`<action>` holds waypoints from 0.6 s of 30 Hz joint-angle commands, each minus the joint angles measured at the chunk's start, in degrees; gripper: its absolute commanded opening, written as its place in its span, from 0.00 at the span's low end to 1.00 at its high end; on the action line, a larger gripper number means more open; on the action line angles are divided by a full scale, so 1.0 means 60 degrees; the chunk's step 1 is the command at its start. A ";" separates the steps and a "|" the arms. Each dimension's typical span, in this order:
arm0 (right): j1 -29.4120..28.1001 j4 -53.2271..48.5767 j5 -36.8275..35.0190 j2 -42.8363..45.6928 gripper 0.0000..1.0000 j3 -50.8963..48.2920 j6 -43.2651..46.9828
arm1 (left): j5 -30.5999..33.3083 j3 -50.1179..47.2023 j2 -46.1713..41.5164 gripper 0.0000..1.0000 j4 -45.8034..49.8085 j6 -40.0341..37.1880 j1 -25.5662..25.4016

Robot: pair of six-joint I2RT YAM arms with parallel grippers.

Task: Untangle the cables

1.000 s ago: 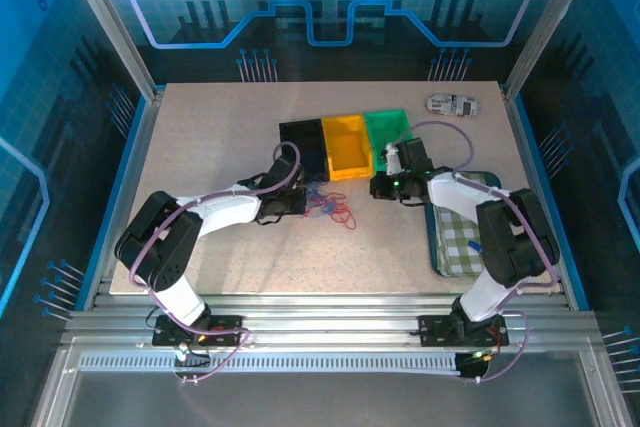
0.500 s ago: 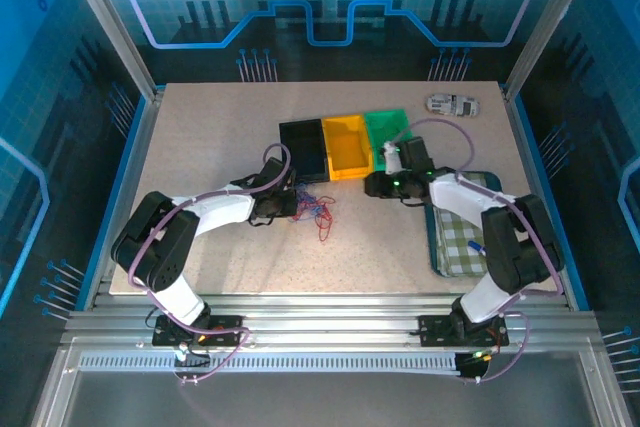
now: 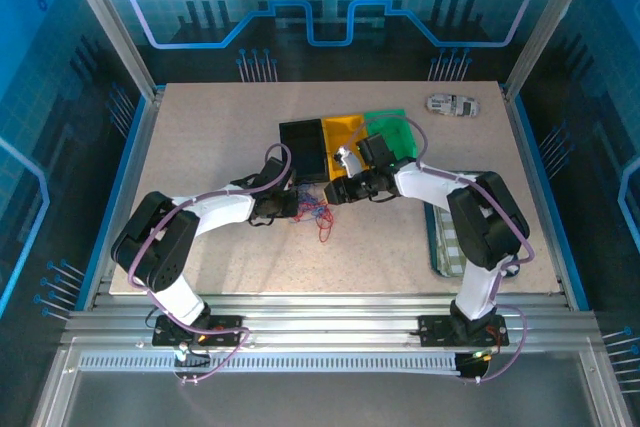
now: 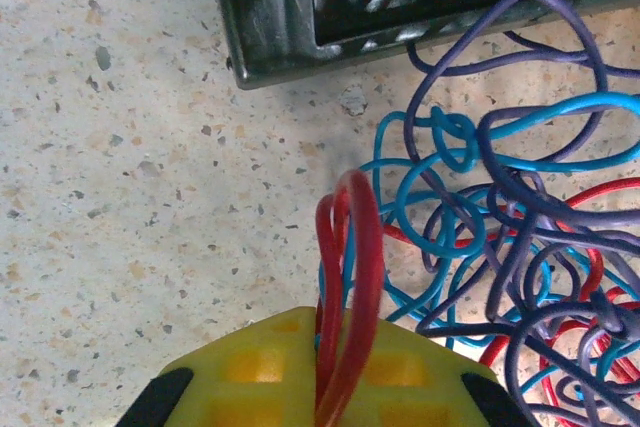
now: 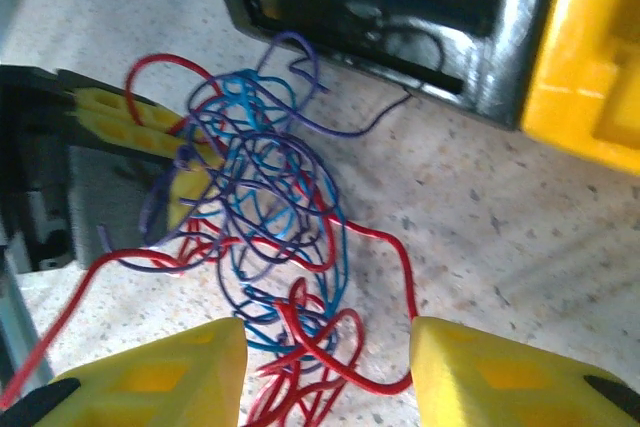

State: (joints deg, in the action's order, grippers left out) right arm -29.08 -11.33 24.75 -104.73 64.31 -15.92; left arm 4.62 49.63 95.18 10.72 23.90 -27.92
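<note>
Here the left hand (image 3: 288, 205) pinches a red strand (image 4: 346, 277) of the cables (image 3: 318, 215) at mid-frame; the right hand (image 3: 337, 191) hangs released over them, below the black bin (image 3: 303, 147).

The left arm (image 3: 215, 209) and right arm (image 3: 430, 182) are clad in white shells joined by black joints, and a purple-grey cable (image 3: 272, 153) is looped along each, behind its pincer. The left pincer (image 4: 338, 347) and right pincer (image 5: 325, 352) are tipped with yellow fingers (image 5: 150, 377) moulded with square recesses, black at the outer edges.
</note>
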 commanded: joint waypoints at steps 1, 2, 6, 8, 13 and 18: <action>0.0044 -0.0601 -0.0275 -0.0311 0.46 0.0223 0.0164 | -0.0067 0.0036 -0.0232 0.00 0.0161 -0.0080 -0.0078; 0.0042 -0.0587 -0.0288 -0.0382 0.46 0.0236 0.0135 | -0.0064 0.0038 -0.0233 0.00 0.0149 -0.0067 -0.0077; 0.0090 -0.0860 -0.0205 -0.0703 0.44 0.0468 0.0134 | -0.0038 0.0040 -0.0218 0.00 0.0132 -0.0080 -0.0092; 0.0153 -0.0966 -0.0131 -0.0830 0.43 0.0530 0.0116 | -0.0005 0.0036 -0.0210 0.00 0.0119 -0.0072 -0.0103; 0.0385 -0.0982 0.0680 -0.0966 0.42 0.0480 0.0006 | 0.0126 0.0022 -0.0193 0.00 0.0100 -0.0081 -0.0193; 0.0600 -0.1012 0.1819 -0.1071 0.43 0.0500 -0.0114 | 0.0460 -0.0037 -0.0203 0.00 0.0028 -0.0054 -0.0278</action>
State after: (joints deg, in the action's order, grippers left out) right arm -26.41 -15.66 30.06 -109.75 66.17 -16.03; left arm 5.78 49.63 95.18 10.68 23.90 -29.02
